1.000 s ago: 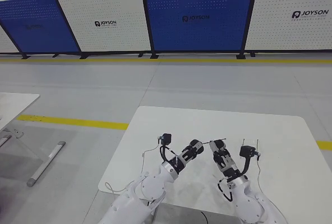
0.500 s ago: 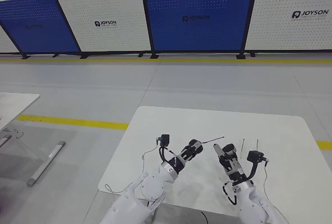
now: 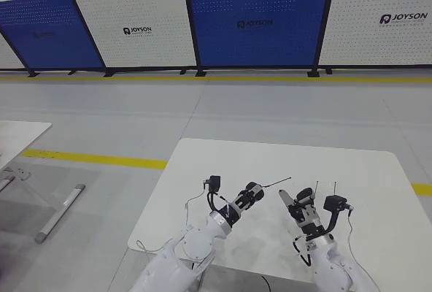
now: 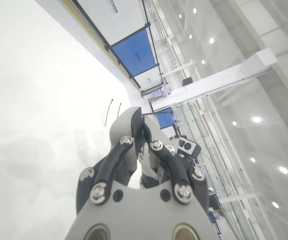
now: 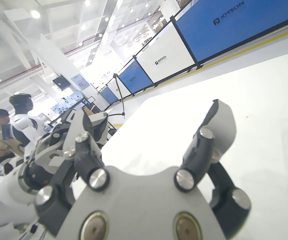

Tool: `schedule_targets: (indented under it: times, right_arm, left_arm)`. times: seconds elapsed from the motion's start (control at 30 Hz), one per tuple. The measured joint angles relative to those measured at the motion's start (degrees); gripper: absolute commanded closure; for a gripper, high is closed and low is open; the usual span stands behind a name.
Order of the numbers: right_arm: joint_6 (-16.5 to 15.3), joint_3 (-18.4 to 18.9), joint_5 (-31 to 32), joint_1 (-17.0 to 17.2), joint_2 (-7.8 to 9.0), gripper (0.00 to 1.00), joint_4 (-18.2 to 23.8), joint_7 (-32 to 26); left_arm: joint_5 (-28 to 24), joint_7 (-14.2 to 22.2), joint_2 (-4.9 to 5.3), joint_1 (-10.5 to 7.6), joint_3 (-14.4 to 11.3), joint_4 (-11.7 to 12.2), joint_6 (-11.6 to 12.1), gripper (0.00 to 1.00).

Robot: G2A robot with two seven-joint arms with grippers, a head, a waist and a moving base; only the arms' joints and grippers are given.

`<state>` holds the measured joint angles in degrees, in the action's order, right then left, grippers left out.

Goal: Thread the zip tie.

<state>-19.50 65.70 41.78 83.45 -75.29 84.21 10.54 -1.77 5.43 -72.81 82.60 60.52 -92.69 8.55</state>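
Note:
My left gripper hovers over the near middle of the white table, shut on a black zip tie. The tie's thin free end sticks out to the right and away from me. In the right wrist view the same zip tie curves up in an arc from the left gripper's fingers. My right gripper stands just right of the tie, open with nothing between its fingers. The left wrist view has the left gripper pressed shut.
Two spare black zip ties lie side by side on the table, right of the right gripper; they also show as spare ties in the left wrist view. The table's far and right parts are bare.
The right gripper has drawn back from the zip tie's free end, down and to the right toward the near edge. The left gripper and the tie have stayed put.

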Motion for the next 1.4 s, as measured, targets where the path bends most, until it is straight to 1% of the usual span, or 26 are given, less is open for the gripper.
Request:
schedule_targets:
  times: [0.13, 0.23, 0.3, 0.57, 0.67, 0.77, 0.8, 0.83, 0.9, 1.0, 1.13, 1.27, 1.33, 1.37, 1.4]
  right_arm:
    - [0.0, 0.4, 4.9, -0.7, 0.9, 0.0, 0.6, -4.6]
    - [0.0, -0.1, 6.8, -1.4, 1.57, 0.0, 1.1, -6.8]
    - [0.0, -0.1, 7.3, -1.6, 1.81, 0.0, 1.1, -7.1]
    - [0.2, -0.1, 6.7, -1.5, 1.77, 0.0, 1.0, -7.3]
    - [2.2, 0.1, 5.1, -1.7, 1.59, 0.0, 0.4, -7.4]
    - [4.6, -0.5, 5.5, -2.4, 1.26, 0.0, -0.7, -6.8]
    - [5.9, -1.0, 6.6, -2.8, 1.13, 0.29, -1.1, -6.5]
    - [6.8, -1.4, 7.2, -3.0, 1.02, 0.55, -1.4, -6.4]
    - [7.6, -2.1, 7.7, -3.5, 0.82, 0.64, -1.8, -6.7]
    - [7.6, -3.3, 8.2, -4.4, 0.6, 0.63, -2.4, -8.8]
    - [5.4, -4.4, 7.1, -5.1, 0.43, 0.62, -2.7, -12.1]
    - [4.7, -4.4, 6.5, -5.4, 0.39, 0.63, -2.6, -12.6]
    - [4.6, -4.2, 6.3, -5.4, 0.38, 0.67, -2.5, -12.5]
    - [4.5, -4.1, 6.2, -5.4, 0.39, 0.67, -2.5, -12.5]
    - [4.4, -4.0, 6.2, -5.3, 0.39, 0.65, -2.4, -12.5]
  left_arm:
    - [-1.7, 1.8, 0.22, 0.65, 0.9, -0.5, 0.4, 1.0]
    - [-3.4, 3.1, 0.33, 1.25, 1.3, -1.2, 0.5, 1.0]
    - [-4.2, 3.9, 0.39, 1.43, 1.5, -1.5, 0.6, 1.0]
    - [-4.2, 3.8, 0.39, 1.42, 1.5, -1.5, 0.5, 1.0]
    - [-3.9, 3.2, 0.34, 1.3, 1.3, -1.5, 0.3, 1.0]
    - [-3.8, 2.8, 0.29, 1.2, 1.0, -1.7, 0.3, 1.0]
    - [-3.7, 2.7, 0.27, 1.13, 0.9, -1.7, 0.2, 1.0]
    - [-3.6, 2.5, 0.26, 1.07, 0.9, -1.8, 0.2, 1.0]
    - [-3.4, 2.2, 0.21, 0.95, 0.6, -1.9, 0.1, 1.0]
    - [-3.0, 1.7, 0.1, 0.7, 0.2, -2.0, -0.1, 1.0]
    - [-2.5, 1.0, -0.05, 0.2, -0.5, -1.8, -0.5, 1.0]
    - [-2.3, 0.5, -0.21, -0.32, -1.1, -1.0, -0.9, 1.0]
    - [-2.2, 0.3, -0.29, -0.51, -1.3, -0.7, -0.9, 1.0]
    - [-2.2, 0.2, -0.31, -0.58, -1.4, -0.6, -0.9, 1.0]
    - [-2.1, 0.1, -0.34, -0.64, -1.5, -0.4, -1.0, 1.0]
